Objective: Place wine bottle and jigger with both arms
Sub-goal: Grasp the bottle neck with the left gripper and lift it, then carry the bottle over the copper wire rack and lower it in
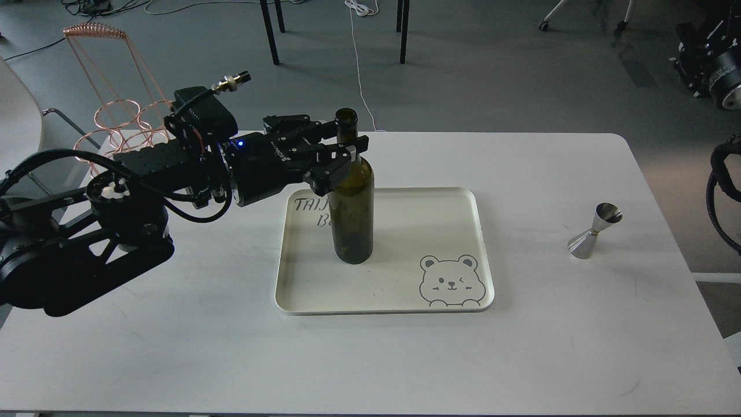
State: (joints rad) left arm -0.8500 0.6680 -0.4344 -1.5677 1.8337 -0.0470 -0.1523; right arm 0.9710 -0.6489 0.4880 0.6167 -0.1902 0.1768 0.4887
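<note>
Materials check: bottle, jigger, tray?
Wine bottle: dark olive glass, glossy and see-through at the body. Jigger: polished metal, likely steel, with mirror-like highlights. Tray: cream, matte, probably plastic or melamine; printed bear.

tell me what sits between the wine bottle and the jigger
In the head view, only the cream tray's right part with its bear drawing, then bare white table, separates wine bottle and jigger.

A robotics lab: grey floor [474,87] strewn with cables [359,69], chair casters [544,24], another black machine [709,63] at right, a plain white table [173,359] as workbench
</note>
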